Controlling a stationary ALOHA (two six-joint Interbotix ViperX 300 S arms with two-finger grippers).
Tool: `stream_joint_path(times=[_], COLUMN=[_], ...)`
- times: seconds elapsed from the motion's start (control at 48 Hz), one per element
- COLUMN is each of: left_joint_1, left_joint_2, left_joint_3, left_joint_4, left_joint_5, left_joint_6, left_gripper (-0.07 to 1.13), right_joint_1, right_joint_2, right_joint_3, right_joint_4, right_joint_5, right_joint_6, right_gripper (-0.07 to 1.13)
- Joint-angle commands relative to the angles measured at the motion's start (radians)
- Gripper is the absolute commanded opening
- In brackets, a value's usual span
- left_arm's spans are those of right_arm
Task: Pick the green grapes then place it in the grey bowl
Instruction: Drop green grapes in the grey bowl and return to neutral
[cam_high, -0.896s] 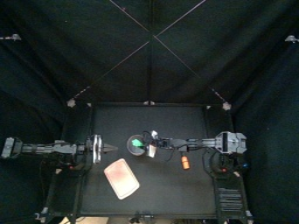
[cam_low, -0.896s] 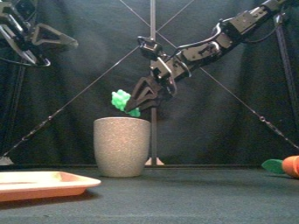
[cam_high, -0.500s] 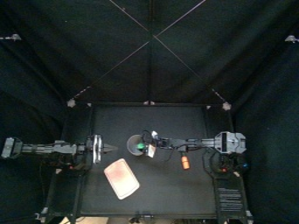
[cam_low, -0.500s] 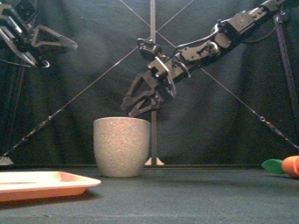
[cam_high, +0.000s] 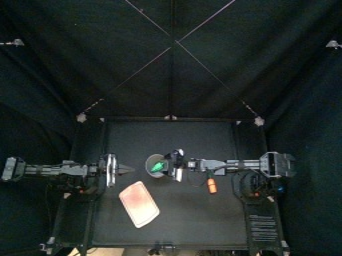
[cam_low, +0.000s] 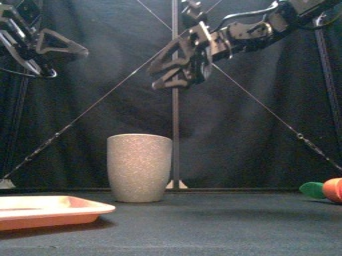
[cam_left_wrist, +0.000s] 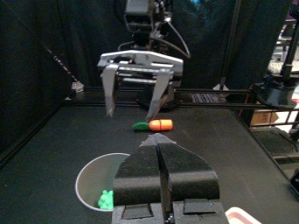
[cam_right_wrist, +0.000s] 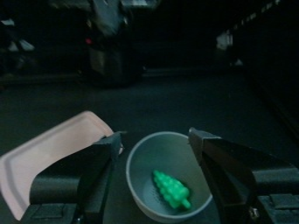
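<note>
The green grapes (cam_right_wrist: 172, 188) lie inside the tall grey speckled cup (cam_low: 139, 168), also seen as a green spot (cam_high: 158, 165) from above. My right gripper (cam_low: 163, 78) hangs open high above the cup's right side, holding nothing; its wrist view looks down between its spread jaws (cam_right_wrist: 156, 140) into the cup (cam_right_wrist: 142, 179). The left wrist view shows the grapes (cam_left_wrist: 107, 200) at the cup's bottom and the right gripper (cam_left_wrist: 131, 114) open beyond it. My left gripper (cam_high: 111, 169) rests shut, raised to the left of the cup.
A flat pink tray (cam_high: 139, 202) lies front left of the cup, low at the left (cam_low: 47, 210) in the front view. An orange toy carrot with a green end (cam_high: 211, 186) lies on the table to the right (cam_low: 321, 189).
The right gripper held the grapes over the cup, let them drop in, then rose and drew back toward the right with its jaws open. The left arm has not moved.
</note>
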Motion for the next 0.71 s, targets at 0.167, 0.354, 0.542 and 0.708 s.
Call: stream_joint_path(times=[0.167,0.354,0.542,0.708], left_joint_1=[0.006,0.011,0.017,0.023], left_joint_2=[0.002,0.002,-0.003,-0.011], left_joint_3=[-0.014,-0.014,-0.018,-0.028], left_joint_4=[0.003,0.003,0.003,0.003], left_joint_5=[-0.008,-0.005,-0.005,-0.008], left_joint_6=[0.003,0.003,0.003,0.003], left_gripper=[0.08,0.08,0.08,0.08], right_joint_1=[0.017,0.037,0.046,0.046], right_joint_2=[-0.225,-0.278,-0.273,-0.267], right_joint_3=[0.242,0.341,0.376,0.387], right_joint_4=[0.012,0.006,-0.017,-0.023], right_joint_5=[-0.273,-0.42,-0.433,-0.433], right_joint_6=[0.002,-0.003,-0.008,-0.003], right_gripper=[0.96,0.96,0.96,0.96])
